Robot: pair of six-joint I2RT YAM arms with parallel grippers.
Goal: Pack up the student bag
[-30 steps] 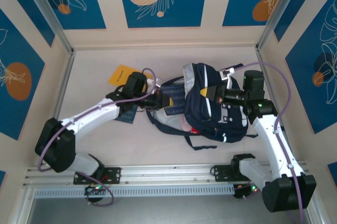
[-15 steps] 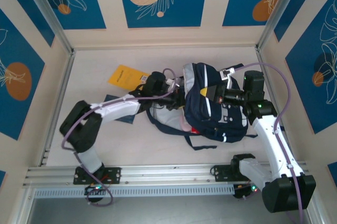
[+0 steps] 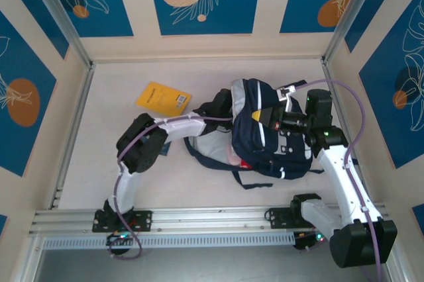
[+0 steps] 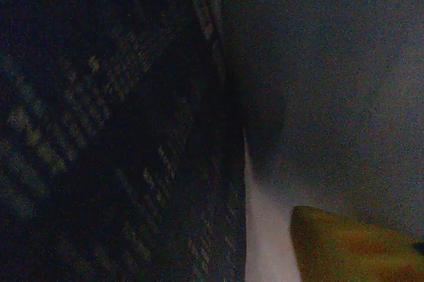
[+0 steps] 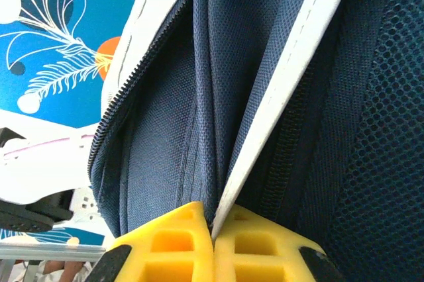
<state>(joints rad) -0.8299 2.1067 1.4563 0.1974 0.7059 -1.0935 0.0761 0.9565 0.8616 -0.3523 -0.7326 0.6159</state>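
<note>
Loading step. Right gripper (image 5: 213, 242) jaws clamp a flap of the student bag (image 3: 271, 153); left arm (image 3: 173, 125) reaches inside, jaws opening. Next, likely: yellow book (image 3: 163, 96) at ten o'clock.

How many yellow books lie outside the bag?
1: a flat yellow book lies left of the large dark navy fabric backpack. More may be hidden inside it.

Left arm (image 3: 173, 125) seemingly ends hidden inside student bag (image 3: 271, 143).
</note>
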